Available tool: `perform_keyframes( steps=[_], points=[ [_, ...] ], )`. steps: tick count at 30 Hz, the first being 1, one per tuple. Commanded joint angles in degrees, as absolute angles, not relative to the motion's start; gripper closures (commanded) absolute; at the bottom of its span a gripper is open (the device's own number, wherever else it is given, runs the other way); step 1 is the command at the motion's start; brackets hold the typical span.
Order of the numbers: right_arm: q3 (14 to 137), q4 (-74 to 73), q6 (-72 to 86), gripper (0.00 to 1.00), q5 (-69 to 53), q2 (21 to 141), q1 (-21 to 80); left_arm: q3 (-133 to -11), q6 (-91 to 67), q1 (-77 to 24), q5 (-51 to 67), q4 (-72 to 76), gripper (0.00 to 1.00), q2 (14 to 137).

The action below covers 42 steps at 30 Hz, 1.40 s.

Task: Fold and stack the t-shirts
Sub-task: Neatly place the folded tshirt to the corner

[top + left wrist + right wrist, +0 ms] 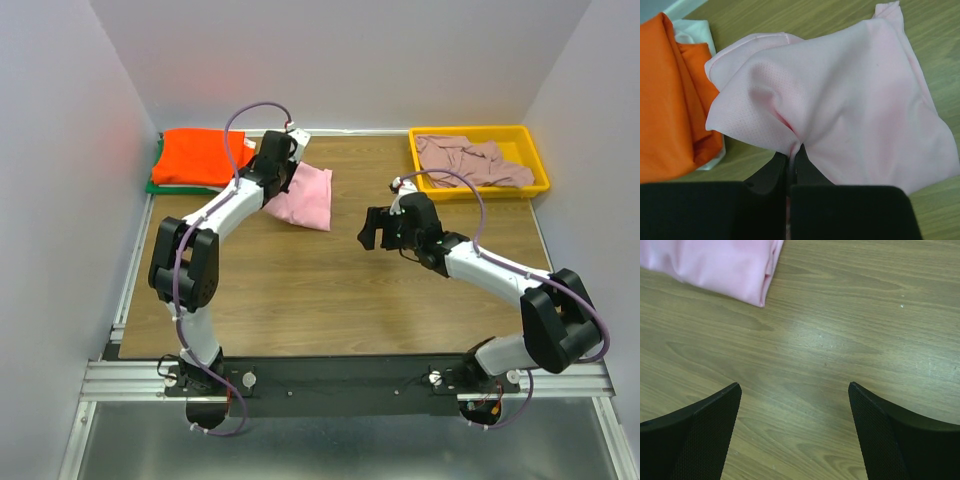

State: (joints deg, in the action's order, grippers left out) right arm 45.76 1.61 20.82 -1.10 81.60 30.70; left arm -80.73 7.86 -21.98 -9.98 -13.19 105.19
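A folded light pink t-shirt (pixel 308 197) lies on the wooden table beside a folded orange t-shirt (pixel 201 156), which rests on a green t-shirt (pixel 158 184) at the back left. My left gripper (pixel 792 150) is shut on a pinched fold of the pink t-shirt (pixel 840 100); the orange t-shirt (pixel 670 100) is just to its left. A crumpled dusty mauve t-shirt (pixel 470 160) lies in the yellow tray (pixel 535 152). My right gripper (pixel 372 232) is open and empty above bare table; the pink t-shirt's corner (pixel 715 265) shows at the top left of its view.
The yellow tray stands at the back right corner. White walls enclose the table on the left, back and right. A metal rail (pixel 340 378) with both arm bases runs along the near edge.
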Motion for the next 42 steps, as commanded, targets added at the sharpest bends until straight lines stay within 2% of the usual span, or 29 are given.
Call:
perform_keyframes(
  steps=[1, 12, 23, 42],
  points=[
    [44.6, 0.4, 19.6, 0.06, 0.4, 80.2, 31.1, -87.6, 15.6, -21.2, -9.7, -20.9, 1.0, 108.5],
    [44.1, 0.4, 19.3, 0.06, -2.0, 80.8, 31.0, -102.6, 23.0, -15.6, -11.2, -29.2, 1.0, 113.5],
    [43.2, 0.6, 19.3, 0.05, -1.2, 80.1, 31.1, -121.2, 27.3, -10.7, -7.6, -40.4, 1.0, 120.4],
    [43.5, 0.9, 20.0, 0.05, -3.3, 82.8, 31.0, -130.8, 28.8, -6.3, -5.4, -43.3, 1.0, 118.7]
  ],
)
